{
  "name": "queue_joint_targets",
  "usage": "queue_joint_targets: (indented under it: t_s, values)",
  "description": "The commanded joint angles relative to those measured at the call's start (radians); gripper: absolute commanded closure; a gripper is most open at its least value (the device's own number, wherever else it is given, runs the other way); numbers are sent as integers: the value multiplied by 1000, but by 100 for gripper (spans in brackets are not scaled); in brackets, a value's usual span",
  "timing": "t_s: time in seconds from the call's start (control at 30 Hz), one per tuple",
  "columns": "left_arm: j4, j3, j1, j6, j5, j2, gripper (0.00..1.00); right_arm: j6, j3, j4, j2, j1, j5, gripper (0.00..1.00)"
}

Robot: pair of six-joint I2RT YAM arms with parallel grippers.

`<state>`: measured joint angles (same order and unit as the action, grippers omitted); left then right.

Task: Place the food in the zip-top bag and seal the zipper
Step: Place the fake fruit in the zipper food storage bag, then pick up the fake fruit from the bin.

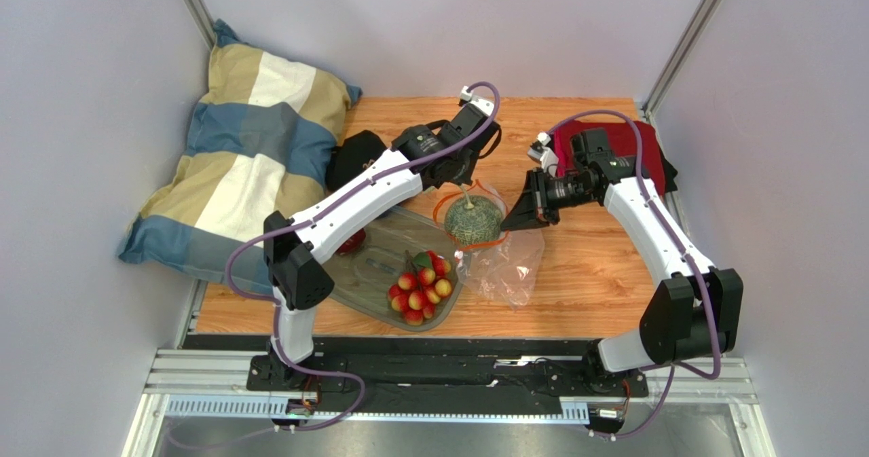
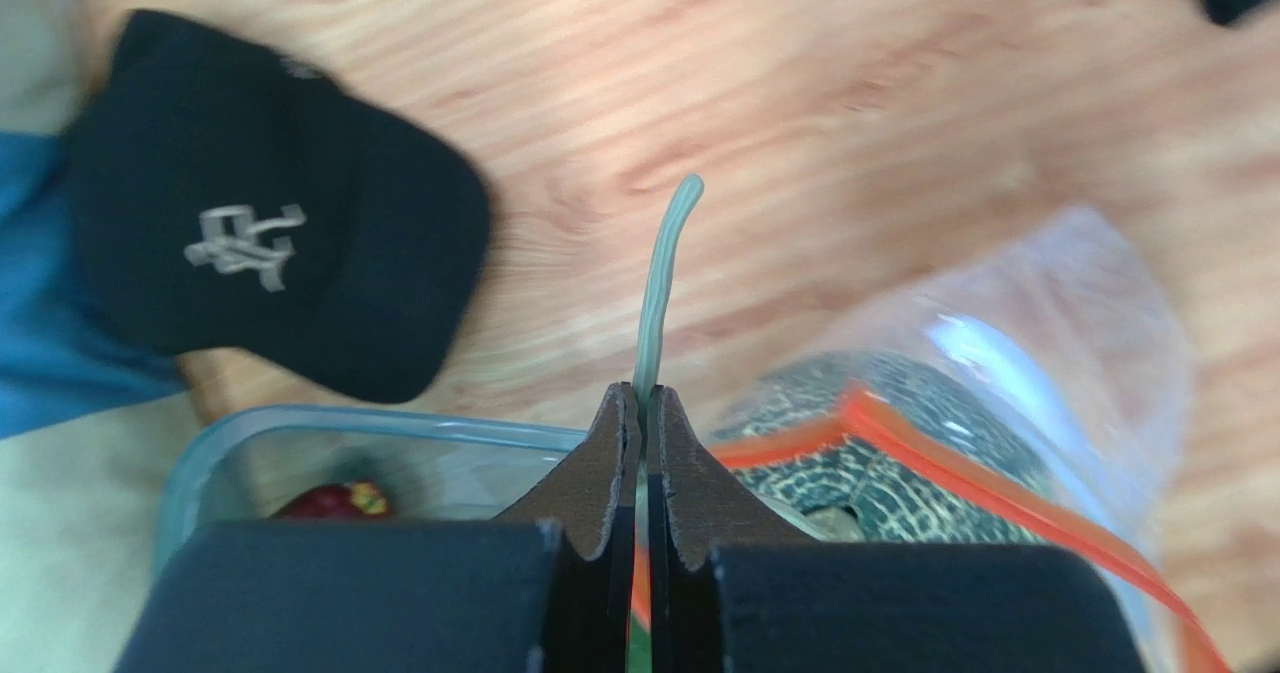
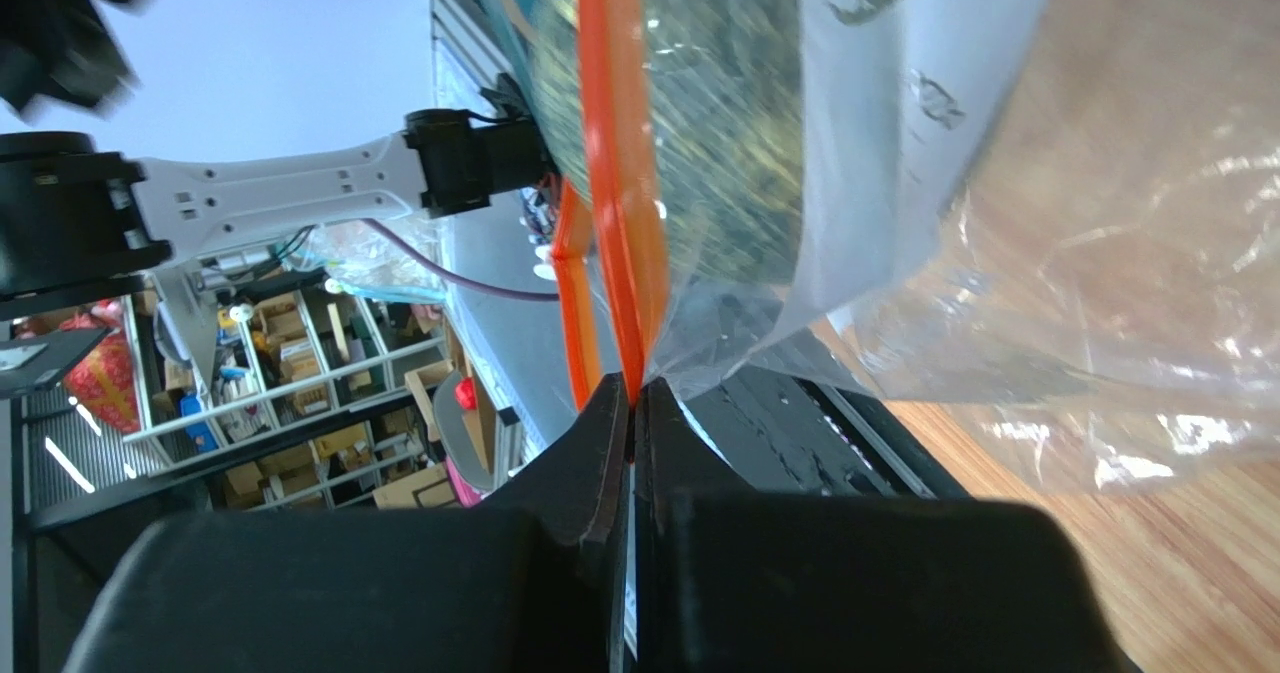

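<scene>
— Starting at the near side of the bench [image 1: 597, 294], what is found?

— One clear plastic tub [image 1: 369, 266], a rounded rectangle, is seen on the pale wood grain. One bunch of small, glossy red-and-yellow fruits [image 1: 420, 289] is heaped in it, topped by one green leaf [image 1: 420, 259]. Some ten fruits can be made out, though an exact count is prevented by overlap. One dark red apple-like fruit [image 2: 334, 501] is lodged at the tub's far left end, partly hidden by the left arm in the top view.

— And the zip-top bag [image 1: 515, 269]?

— One is seen, just right of the tub. It is thin, crinkly and clear, and its lower part is crumpled on the bench. Its mouth, edged by the orange-red zipper [image 3: 609, 178], is held open around one round green melon [image 1: 474, 225] with a netted rind.

— How are the two claws set?

— The left claw [image 2: 643, 403] is pinched tight on the melon's thin, pale green stem [image 2: 661, 283]. The right claw [image 3: 631, 388] is clamped on the zipper edge of the bag.

— What is seen farther back?

— One black cap [image 2: 256, 208] with a grey stitched emblem is seen. One dark red cloth [image 1: 658, 162] is spread beneath the right arm, and one soft pillow [image 1: 245, 162] is striped in blue, tan and cream.
</scene>
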<state>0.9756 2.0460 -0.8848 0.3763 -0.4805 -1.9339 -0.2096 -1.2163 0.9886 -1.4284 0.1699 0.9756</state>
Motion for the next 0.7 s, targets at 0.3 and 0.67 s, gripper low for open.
queue_joint_targets:
  t_s: [0.3,0.67]
  values:
    - [-354,-410,16,-111,565,456,26,36,-37,-11,-23,-18,110,100]
    - [-281,-426,158,-86,712,307,27,82,-11,-10,-21,-38,126,100]
